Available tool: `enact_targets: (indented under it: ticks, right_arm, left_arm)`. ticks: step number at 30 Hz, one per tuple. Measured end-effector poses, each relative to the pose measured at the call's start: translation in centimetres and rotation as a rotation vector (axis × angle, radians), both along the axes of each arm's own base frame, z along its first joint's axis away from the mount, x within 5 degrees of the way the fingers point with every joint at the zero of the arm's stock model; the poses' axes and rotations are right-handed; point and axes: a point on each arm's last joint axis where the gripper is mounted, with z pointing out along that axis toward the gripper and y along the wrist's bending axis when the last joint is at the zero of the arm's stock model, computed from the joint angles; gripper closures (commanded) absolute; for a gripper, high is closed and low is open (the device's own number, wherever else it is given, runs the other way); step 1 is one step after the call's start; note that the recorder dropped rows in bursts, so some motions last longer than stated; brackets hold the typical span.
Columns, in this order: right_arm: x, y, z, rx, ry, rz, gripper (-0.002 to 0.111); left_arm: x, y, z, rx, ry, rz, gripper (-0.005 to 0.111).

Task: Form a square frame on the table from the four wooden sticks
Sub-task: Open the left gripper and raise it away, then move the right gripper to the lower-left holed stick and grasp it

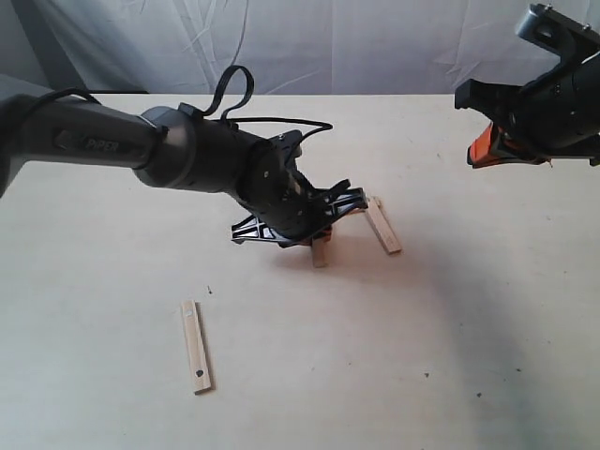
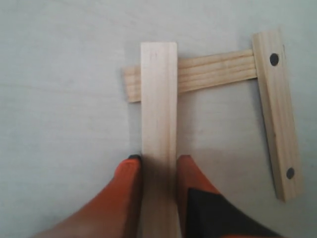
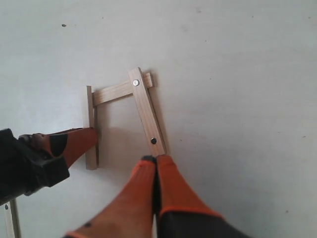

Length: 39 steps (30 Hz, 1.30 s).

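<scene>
Three of the wooden sticks form an open U at the middle of the table (image 1: 450,356). My left gripper (image 2: 158,159) is shut on a plain stick (image 2: 158,99) whose far end lies across a cross stick (image 2: 213,72). A stick with two dark holes (image 2: 276,114) overlaps the cross stick's other end. The exterior view shows the left gripper (image 1: 317,230) low over the held stick (image 1: 321,251), next to the holed stick (image 1: 382,225). The fourth stick (image 1: 195,345) lies alone at the front left. My right gripper (image 1: 487,150) hangs raised at the far right, shut and holding nothing (image 3: 156,159).
A grey cloth backdrop (image 1: 375,37) hangs behind the table's far edge. A black cable (image 1: 234,89) loops above the left arm. In the right wrist view the left gripper's orange finger (image 3: 74,144) shows beside the held stick (image 3: 91,129).
</scene>
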Motion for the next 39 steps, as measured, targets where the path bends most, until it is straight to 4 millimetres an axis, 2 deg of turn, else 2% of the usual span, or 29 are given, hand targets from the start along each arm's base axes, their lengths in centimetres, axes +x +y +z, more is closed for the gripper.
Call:
enact_targets:
  ticks: [4, 8, 11, 13, 15, 18, 19, 23, 28, 30, 34, 39]
  right_arm:
    - [0.0, 0.0, 0.0, 0.000, 0.000, 0.000, 0.109]
    - [0.0, 0.0, 0.0, 0.000, 0.000, 0.000, 0.109]
    - [0.0, 0.0, 0.0, 0.000, 0.001, 0.001, 0.109]
    - [0.0, 0.0, 0.0, 0.000, 0.001, 0.001, 0.109]
    - [-0.1, 0.0, 0.0, -0.005, 0.003, 0.020, 0.109]
    - [-0.2, 0.4, -0.1, -0.010, 0.003, 0.048, 0.109]
    - [-0.3, 0.7, -0.1, -0.014, 0.002, 0.062, 0.109]
    - [-1.0, 3.2, -0.1, -0.032, -0.002, 0.157, 0.109]
    - [-2.9, 7.9, -0.2, -0.051, 0.011, 0.319, 0.109]
    - [-3.9, 9.8, -0.2, -0.049, 0.013, 0.367, 0.109]
    - [-6.0, 13.8, -0.3, -0.039, -0.005, 0.456, 0.109]
    - [-8.6, 18.2, -1.8, -0.033, 0.010, 0.540, 0.109]
  left_arm:
    - [0.0, 0.0, 0.0, -0.004, 0.000, 0.003, 0.066]
    - [0.0, -0.1, 0.0, -0.015, 0.012, 0.017, 0.066]
    - [-0.1, 0.2, 1.1, -0.016, 0.018, 0.018, 0.066]
    - [-0.1, 0.8, 2.7, -0.005, 0.011, 0.005, 0.072]
    - [0.1, 1.9, 4.7, 0.034, -0.013, -0.029, 0.085]
    - [0.2, 4.9, 8.2, 0.128, -0.049, -0.069, 0.105]
    - [0.2, 6.1, 9.3, 0.170, -0.054, -0.074, 0.107]
    - [-0.4, 10.8, 13.6, 0.312, -0.091, -0.054, 0.107]
    - [-1.8, 14.4, 17.7, 0.410, -0.161, -0.099, 0.107]
    - [-2.2, 15.6, 18.6, 0.411, -0.155, -0.110, 0.107]
    - [-3.1, 18.8, 19.7, 0.300, -0.108, -0.114, 0.107]
    - [-4.0, 22.6, 20.3, 0.208, -0.077, -0.127, 0.107]
